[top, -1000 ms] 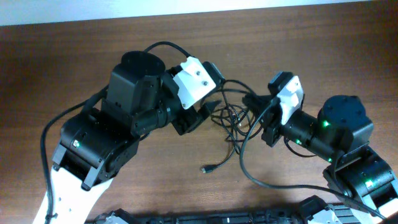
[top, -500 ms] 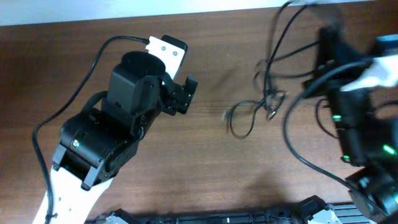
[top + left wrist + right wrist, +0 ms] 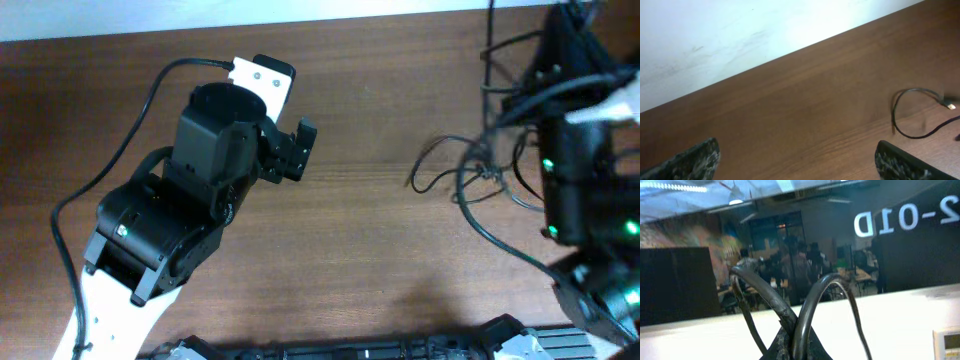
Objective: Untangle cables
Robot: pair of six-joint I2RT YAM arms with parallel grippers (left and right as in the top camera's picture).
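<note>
Jaws clamped on the cables (image 3: 488,170), the right gripper (image 3: 795,342) holds the seemingly unsorted tangle above the counter (image 3: 380,260); left gripper (image 3: 297,152) idles, jaws apart.

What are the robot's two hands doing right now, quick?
Left gripper: open, holding nothing.
Right gripper: closed, pinching the cables.

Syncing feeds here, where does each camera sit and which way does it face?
Overhead: above the table, looking straight down; left arm and right arm show.
Left wrist: well above the table, facing the white wall; left gripper open, fingertips at bottom corners.
Right wrist: raised, facing level at dark glass; right gripper pinches cables close up.
Overhead and left wrist share the cables' loose loop.
</note>
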